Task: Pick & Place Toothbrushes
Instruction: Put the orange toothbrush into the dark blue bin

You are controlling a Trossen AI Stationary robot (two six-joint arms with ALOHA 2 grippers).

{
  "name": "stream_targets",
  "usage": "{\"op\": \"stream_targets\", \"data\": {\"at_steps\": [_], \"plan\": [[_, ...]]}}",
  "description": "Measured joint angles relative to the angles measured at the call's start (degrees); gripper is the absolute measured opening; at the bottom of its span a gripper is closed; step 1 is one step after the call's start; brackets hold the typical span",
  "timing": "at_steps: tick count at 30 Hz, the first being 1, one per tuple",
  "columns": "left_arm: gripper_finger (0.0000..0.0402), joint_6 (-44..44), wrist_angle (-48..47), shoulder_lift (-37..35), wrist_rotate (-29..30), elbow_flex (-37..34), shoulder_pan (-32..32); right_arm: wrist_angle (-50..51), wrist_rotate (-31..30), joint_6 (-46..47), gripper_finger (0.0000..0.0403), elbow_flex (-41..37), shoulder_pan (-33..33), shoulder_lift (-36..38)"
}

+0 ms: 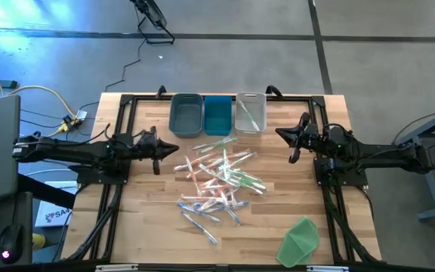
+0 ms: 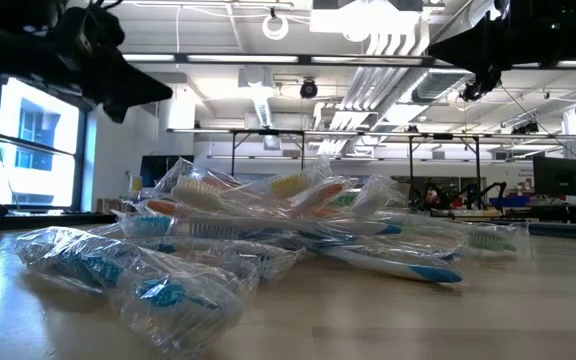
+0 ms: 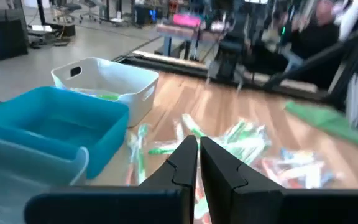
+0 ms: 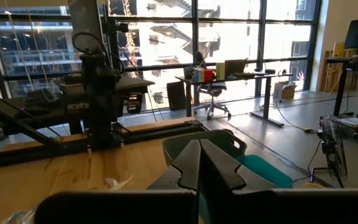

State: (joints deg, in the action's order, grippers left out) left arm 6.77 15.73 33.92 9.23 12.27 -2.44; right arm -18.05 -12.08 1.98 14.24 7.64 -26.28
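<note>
Reaching: left hand (image 1: 174, 148) closed, empty, beside pile.
Right hand (image 1: 279, 134): closed, empty, near bins.
Brushes (image 1: 219, 180): wrapped, tangled; pick an edge one.
Bins (image 1: 217, 113): white one holds green.

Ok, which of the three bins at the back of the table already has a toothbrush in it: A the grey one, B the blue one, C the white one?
C: the white bin holds a green toothbrush, while the grey bin and the blue bin look empty in the high view.
</note>
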Motion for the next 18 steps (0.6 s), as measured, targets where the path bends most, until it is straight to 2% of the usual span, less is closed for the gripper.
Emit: {"op": "stream_targets", "data": {"at_steps": [8,18], "plan": [[0.0019,-8.57,-10.95,8.49,0.81,9.14,0.62,-0.23,0.0,0.0,0.0002,0.0,0.0,0.0],[0.0019,-10.4,-10.76,12.01,0.83,10.69,0.59,-0.21,0.0,-0.02,0.0003,0.0,0.0,0.0]]}}
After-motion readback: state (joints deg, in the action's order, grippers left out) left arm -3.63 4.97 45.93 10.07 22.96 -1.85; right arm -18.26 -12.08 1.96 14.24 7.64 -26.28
